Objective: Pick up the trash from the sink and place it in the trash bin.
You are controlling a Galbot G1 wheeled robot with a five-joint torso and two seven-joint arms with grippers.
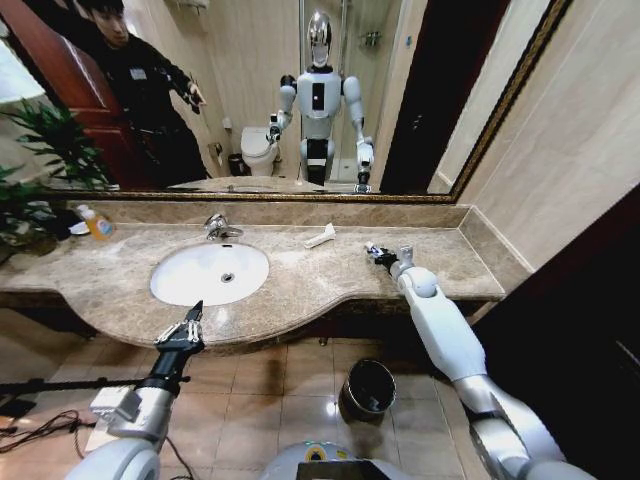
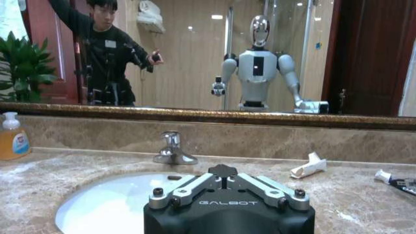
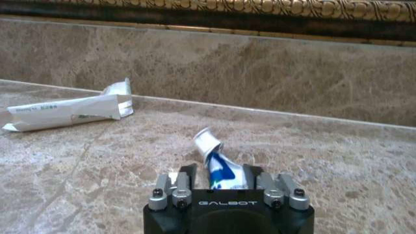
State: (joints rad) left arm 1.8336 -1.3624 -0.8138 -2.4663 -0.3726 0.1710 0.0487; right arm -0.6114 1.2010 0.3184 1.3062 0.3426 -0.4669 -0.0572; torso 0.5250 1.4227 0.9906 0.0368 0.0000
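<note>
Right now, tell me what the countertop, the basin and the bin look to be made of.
Countertop: polished beige-brown marble or similar stone, veined and mottled, slightly glossy. Sink: white glazed porcelain, it seems, smooth with soft sheen. Trash bin: dark body with a shiny rim, probably metal; the black liner looks like plastic film.

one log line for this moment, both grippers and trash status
right gripper: closing on mini tube at countertop | left gripper: open, sink front rim | white wrapper: on countertop | trash bin: floor
</note>
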